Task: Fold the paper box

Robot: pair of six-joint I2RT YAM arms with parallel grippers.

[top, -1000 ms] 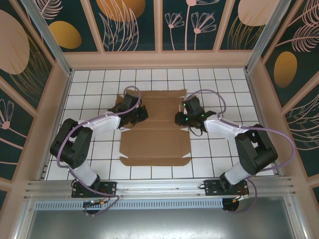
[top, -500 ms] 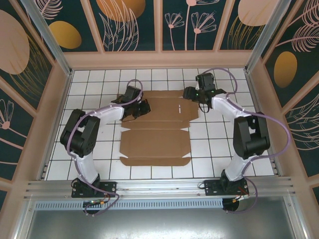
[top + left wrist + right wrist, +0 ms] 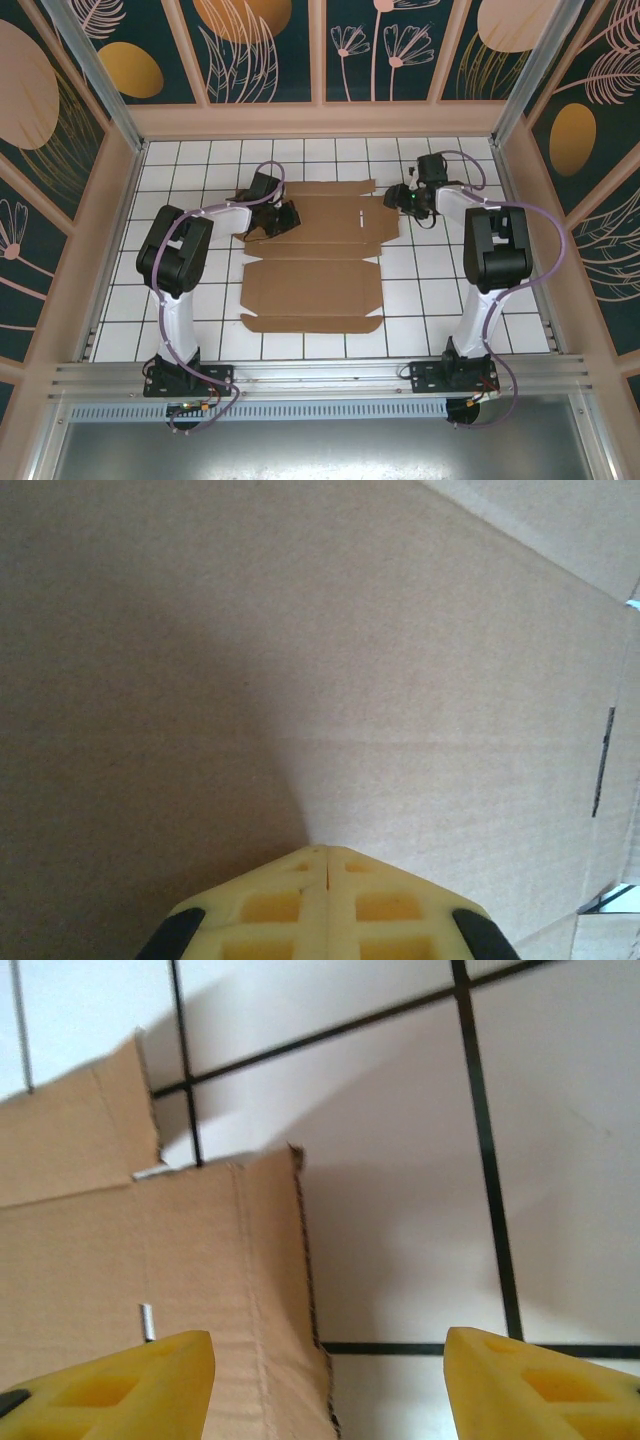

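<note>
The paper box [image 3: 312,285] is lying opened out as a flat sheet in the middle of the worktop [image 3: 200,300], reaching closer to the near edge than to the far one. No wall is standing yet, so the folding is judged to be at an early stage. Over the left side of the sheet's far panel, the left end effector [image 3: 327,855] is sitting with its fingers clenched together and gripping nothing. Whether the joined tips are pressing on the cardboard or hovering just above it cannot be told. A faint crease line [image 3: 450,742] is running across the panel just ahead of those tips. This arm is probably serving best as a hold-down, pressing beside the crease and not across it, so that the sheet is pinned while the other side is being worked. At the sheet's far right edge, the right end effector [image 3: 325,1345] is hanging released, fingers spread wide, with the cardboard's edge and a small corner tab [image 3: 80,1130] lying ahead of it beside bare tile. To do the step well, it should be coming in low so that one finger is slipping under the edge. It should be closing on the side flap alone and lifting slowly along the perforated crease [image 3: 243,1260], since thin cardboard is liable to buckle or drag the whole sheet sideways.
</note>
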